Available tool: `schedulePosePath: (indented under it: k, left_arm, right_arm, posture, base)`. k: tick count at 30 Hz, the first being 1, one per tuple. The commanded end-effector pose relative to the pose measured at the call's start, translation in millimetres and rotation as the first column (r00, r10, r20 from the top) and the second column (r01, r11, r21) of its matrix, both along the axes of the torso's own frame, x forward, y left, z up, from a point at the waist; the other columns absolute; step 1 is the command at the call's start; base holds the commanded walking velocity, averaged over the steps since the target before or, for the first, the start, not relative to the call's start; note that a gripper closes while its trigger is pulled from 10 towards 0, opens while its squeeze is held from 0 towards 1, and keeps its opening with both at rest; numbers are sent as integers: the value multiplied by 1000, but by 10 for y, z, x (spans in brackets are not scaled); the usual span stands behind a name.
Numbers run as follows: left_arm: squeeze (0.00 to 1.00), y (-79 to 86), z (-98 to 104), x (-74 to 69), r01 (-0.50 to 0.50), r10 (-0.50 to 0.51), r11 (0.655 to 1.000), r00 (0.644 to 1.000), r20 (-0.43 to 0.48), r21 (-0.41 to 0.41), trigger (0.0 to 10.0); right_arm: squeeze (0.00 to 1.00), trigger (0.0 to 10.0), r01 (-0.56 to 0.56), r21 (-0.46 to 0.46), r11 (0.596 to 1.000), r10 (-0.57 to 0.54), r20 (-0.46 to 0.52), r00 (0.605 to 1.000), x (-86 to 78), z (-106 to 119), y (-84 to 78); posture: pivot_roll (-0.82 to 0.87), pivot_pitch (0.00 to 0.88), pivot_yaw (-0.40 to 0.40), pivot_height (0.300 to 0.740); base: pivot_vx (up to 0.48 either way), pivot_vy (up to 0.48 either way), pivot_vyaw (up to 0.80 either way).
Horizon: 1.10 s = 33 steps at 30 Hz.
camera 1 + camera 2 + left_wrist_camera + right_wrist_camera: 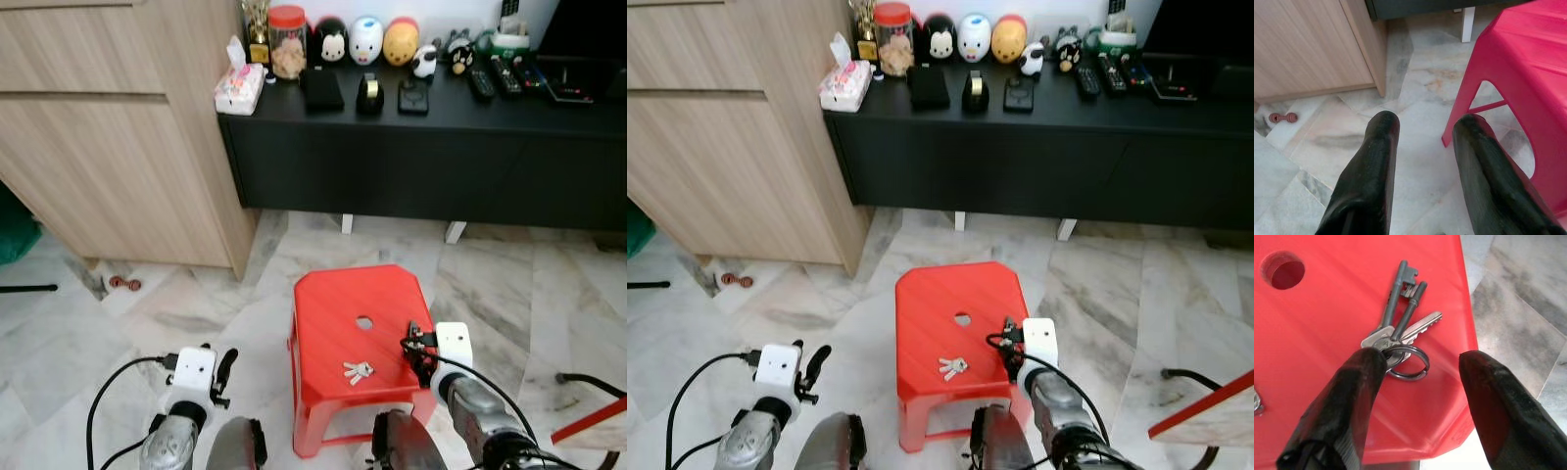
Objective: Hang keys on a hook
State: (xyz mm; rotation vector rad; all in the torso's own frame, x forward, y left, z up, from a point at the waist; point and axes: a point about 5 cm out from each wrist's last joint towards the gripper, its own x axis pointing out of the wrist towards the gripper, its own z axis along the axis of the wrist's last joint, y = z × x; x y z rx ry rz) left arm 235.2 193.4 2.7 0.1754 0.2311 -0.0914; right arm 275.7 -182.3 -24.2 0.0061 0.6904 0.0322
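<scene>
A small bunch of silver keys (358, 371) on a ring lies on top of a red plastic stool (333, 304), near its front right part and just this side of the round hole (363, 321). In the right wrist view my right gripper (1422, 360) is open low over the stool. The keys (1400, 328) and their ring (1409, 363) lie between its fingers, and one fingertip (1369, 363) overlaps the key heads. My right wrist's white camera box (453, 345) sits at the stool's right edge. My left gripper (1426, 122) is open over the floor, left of the stool (1528, 63).
A light wood cabinet (118, 147) stands to the left. Behind the stool, a black low sideboard (421, 166) carries a tissue pack (239, 88), a jar, figurines and remotes. A small red object (124, 284) lies on the marble floor. A red-edged board (588, 421) and a black cable are at right.
</scene>
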Motion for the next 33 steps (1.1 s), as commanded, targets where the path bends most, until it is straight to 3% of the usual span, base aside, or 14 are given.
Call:
schedulePosePath:
  k: [1,7,14,21,33]
  left_arm:
    - [0,27,-13,-51,14,-13,1000,1000,-18,23,10000]
    - [0,17,34,-99,21,-21,999,1000,-12,30,10000]
    - [0,-12,1,-125,25,-24,999,999,-35,32,10000]
    - [0,-13,9,-93,22,-21,999,999,-45,34,10000]
    - [0,-33,10,-7,25,-23,999,998,-51,37,10000]
  right_arm:
    - [0,10000,1,10,1000,-1,-49,999,-126,-109,24]
    - [0,10000,11,51,999,-11,-4,1000,-96,-80,71]
    - [0,10000,6,120,993,-18,99,995,47,54,166]
    - [0,10000,31,157,987,-61,192,979,157,183,148]
    - [0,10000,20,152,988,-54,226,973,191,228,158]
  posture:
    - [60,184,5,623]
    - [62,205,6,623]
    - [54,201,4,623]
    - [50,184,3,623]
    - [41,159,2,623]
  base:
    - [0,0,0]
    - [0,0,0]
    - [0,0,0]
    - [0,0,0]
    - [0,0,0]
